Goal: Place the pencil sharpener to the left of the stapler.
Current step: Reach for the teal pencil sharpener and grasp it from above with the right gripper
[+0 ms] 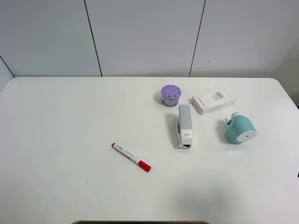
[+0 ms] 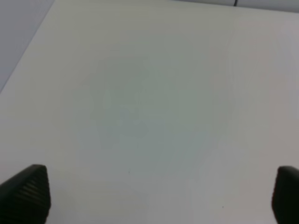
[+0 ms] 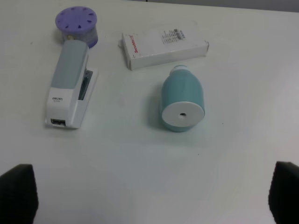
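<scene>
We note pencil sharpener (image 1: 240,130) on its side on tabletop (image 1: 70,140), right of stapler (image 1: 184,126), well apart from it, white face toward front edge. Purple cylinder (image 1: 170,95) just beyond stapler's far end; white box (image 1: 213,101) beyond stapler, to its right. Right gripper (image 3: 151,193): jaws wide, holding nothing; sharpener lies ahead of them, within their span, not touching. Left gripper (image 2: 155,196): jaws wide above tabletop.

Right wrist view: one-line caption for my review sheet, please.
Right gripper, fingers open, faces the teal pencil sharpener, not yet touching it; stapler, purple cylinder and white box lie nearby.
</scene>
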`<state>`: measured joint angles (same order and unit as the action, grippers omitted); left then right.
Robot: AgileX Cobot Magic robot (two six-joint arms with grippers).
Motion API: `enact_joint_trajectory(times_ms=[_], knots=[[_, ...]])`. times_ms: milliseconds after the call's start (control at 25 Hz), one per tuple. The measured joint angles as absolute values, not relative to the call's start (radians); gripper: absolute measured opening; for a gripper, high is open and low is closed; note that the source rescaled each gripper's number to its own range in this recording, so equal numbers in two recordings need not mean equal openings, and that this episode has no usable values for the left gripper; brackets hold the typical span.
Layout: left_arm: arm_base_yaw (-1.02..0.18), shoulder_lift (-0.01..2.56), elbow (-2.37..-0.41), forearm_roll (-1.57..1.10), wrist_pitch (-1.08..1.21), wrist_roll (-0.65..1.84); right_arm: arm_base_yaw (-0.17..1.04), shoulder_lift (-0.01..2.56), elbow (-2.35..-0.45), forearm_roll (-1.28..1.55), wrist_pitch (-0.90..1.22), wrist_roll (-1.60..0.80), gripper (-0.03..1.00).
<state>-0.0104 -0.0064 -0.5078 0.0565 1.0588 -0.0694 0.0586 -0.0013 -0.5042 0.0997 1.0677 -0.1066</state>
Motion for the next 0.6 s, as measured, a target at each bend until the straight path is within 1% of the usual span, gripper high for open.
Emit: enact_joint_trajectory(times_ms=[600], knots=[[-0.01,-0.006,-0.508,0.057,1.059,-0.069,0.059,-0.001,-0.504,0.1,1.068,-0.107,1.0]])
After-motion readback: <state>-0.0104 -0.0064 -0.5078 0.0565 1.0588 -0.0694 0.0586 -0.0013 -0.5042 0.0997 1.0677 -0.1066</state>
